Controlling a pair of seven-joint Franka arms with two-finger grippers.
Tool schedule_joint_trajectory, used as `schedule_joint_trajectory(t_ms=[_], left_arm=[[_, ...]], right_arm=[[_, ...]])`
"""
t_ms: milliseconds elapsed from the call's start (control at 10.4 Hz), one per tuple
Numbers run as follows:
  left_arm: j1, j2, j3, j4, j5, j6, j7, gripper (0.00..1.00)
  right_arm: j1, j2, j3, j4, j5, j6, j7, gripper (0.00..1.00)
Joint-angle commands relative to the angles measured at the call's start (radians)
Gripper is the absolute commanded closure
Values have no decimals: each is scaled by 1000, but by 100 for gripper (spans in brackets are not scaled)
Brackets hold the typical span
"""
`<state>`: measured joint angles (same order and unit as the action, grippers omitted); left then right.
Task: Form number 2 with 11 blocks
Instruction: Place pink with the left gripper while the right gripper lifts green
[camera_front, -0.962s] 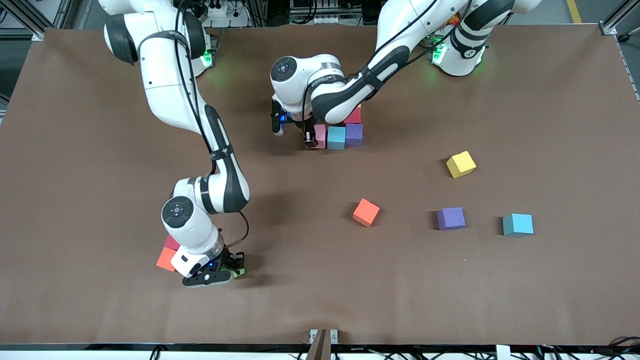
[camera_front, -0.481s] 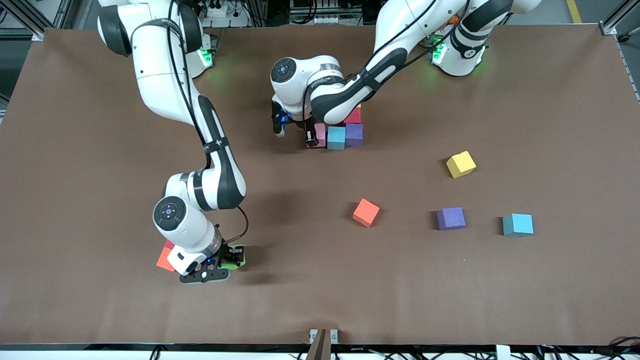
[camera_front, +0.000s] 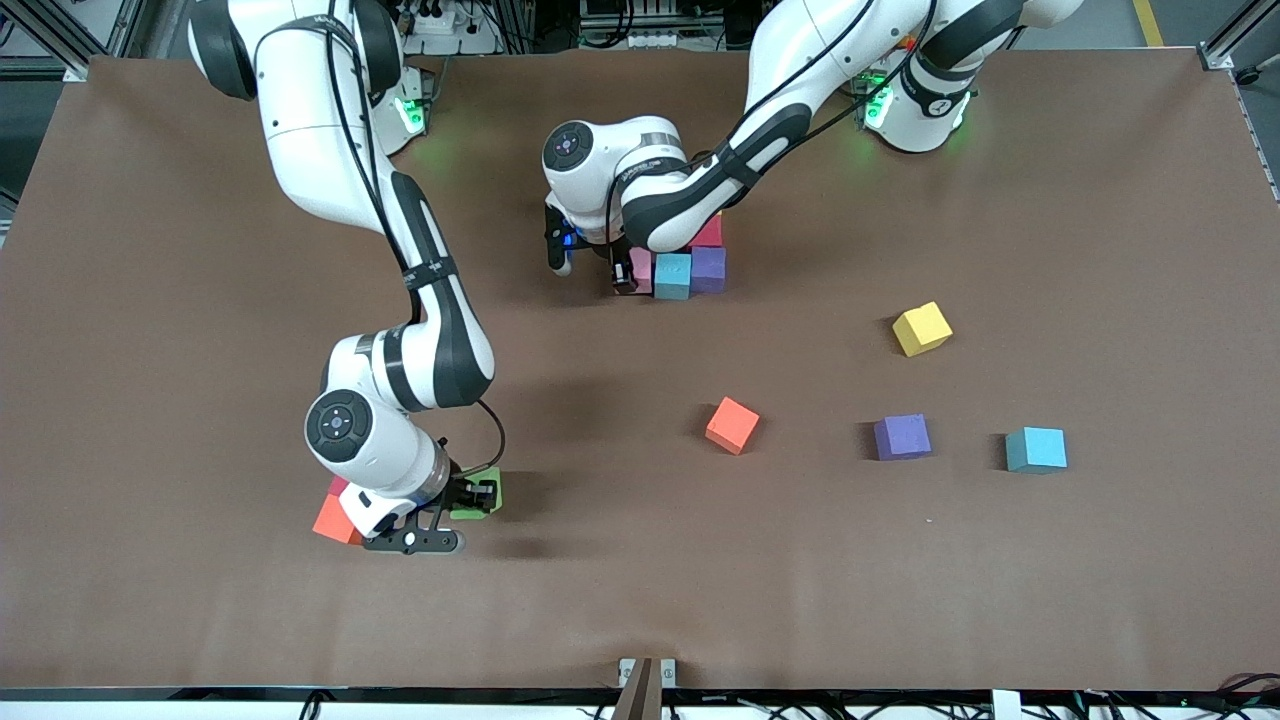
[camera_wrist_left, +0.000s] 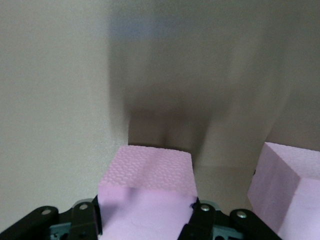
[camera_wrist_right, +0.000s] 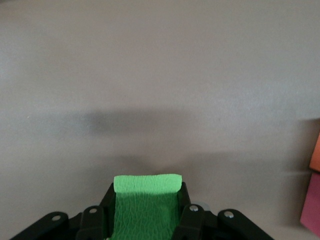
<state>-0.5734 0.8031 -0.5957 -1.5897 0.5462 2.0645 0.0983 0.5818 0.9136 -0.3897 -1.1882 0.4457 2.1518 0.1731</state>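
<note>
Lifted since a second ago, the right gripper (camera_front: 478, 497) has carried the green block (camera_front: 481, 496) up and away from the front camera, its fingers clamped on the cube's sides, as the right wrist view shows (camera_wrist_right: 146, 207). Beside that gripper, toward the right arm's end of the table, lie an orange block (camera_front: 331, 519) and a red block (camera_front: 340, 486), touching each other. Well apart from it, toward the left arm's end, sit loose orange (camera_front: 732, 425), purple (camera_front: 902, 437), light blue (camera_front: 1035, 449) and yellow (camera_front: 921, 328) blocks. Farthest off, the left gripper (camera_front: 627, 273) is clenched on a pink block (camera_wrist_left: 148, 190) beside the row's light blue (camera_front: 672, 276) and purple (camera_front: 708, 269) cubes.
</note>
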Motion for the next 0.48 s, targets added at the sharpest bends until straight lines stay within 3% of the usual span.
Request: schedule_joint_trajectory(t_ms=[0,385], left_arm=[[-2,11,0,5,24,12,-17,73],[1,11,2,-1,23,12,-18,71]], right_arm=[[-2,-44,9,-21,4,-56,42,82],[1,-53,9,-31,2,-75,60,82]])
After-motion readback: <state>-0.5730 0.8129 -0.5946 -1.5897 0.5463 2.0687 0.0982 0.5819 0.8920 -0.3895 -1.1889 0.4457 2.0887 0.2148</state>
